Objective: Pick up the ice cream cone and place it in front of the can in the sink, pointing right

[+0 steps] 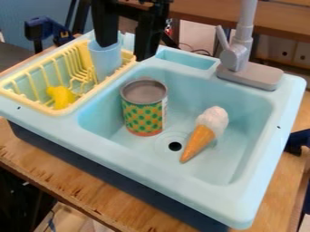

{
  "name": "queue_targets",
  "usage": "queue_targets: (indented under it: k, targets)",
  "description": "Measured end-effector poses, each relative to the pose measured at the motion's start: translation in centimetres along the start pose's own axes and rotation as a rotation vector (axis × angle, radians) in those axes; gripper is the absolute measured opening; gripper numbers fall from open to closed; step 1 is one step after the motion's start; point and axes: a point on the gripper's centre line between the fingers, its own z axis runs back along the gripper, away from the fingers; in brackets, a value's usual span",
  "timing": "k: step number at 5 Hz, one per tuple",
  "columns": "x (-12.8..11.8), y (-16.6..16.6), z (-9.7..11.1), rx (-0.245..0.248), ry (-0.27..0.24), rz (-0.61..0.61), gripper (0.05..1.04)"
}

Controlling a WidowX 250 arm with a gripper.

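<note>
Black gripper [124,52] is being seen at the upper left, over the yellow dish rack [27,102]. Jaws are being held apart, released – nothing is being grasped between them. The light-blue cup [105,61] is being held up in the back corner of the rack, upright, right below the gripper; one finger is being lined up with its mouth, the other is being placed beside the cup, toward the basin. Contact with the cup is not being shown clearly, cannot tell.

A yellow toy [60,97] is being contained in the front part of the same rack. The rack is being supported by the light-blue toy sink [145,170], beside its basin. In the basin, a can [144,108] with a green-dotted yellow wrap is being stood upright near the rack side; a toy ice cream cone [203,131] is being laid apart from it, white scoop toward the back, orange tip near the drain hole [175,146]. Gray faucet [238,56] is being mounted at the back rim – the whole sink is being supported by a wooden table [18,149].
</note>
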Motion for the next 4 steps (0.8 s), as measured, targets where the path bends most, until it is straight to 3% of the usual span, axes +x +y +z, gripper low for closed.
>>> queue_targets:
  k: [1,2,3,4]
  targets:
    - [0.1,0.0,-0.7,-0.003,0.026,0.001,1.002]
    - [0.9,-2.4,-1.9,-0.017,-0.011,-0.046,1.002]
    - [0.8,-4.8,-2.8,-0.044,-0.017,-0.097,1.002]
    - [0.7,-6.1,-3.9,-0.041,-0.016,-0.136,1.002]
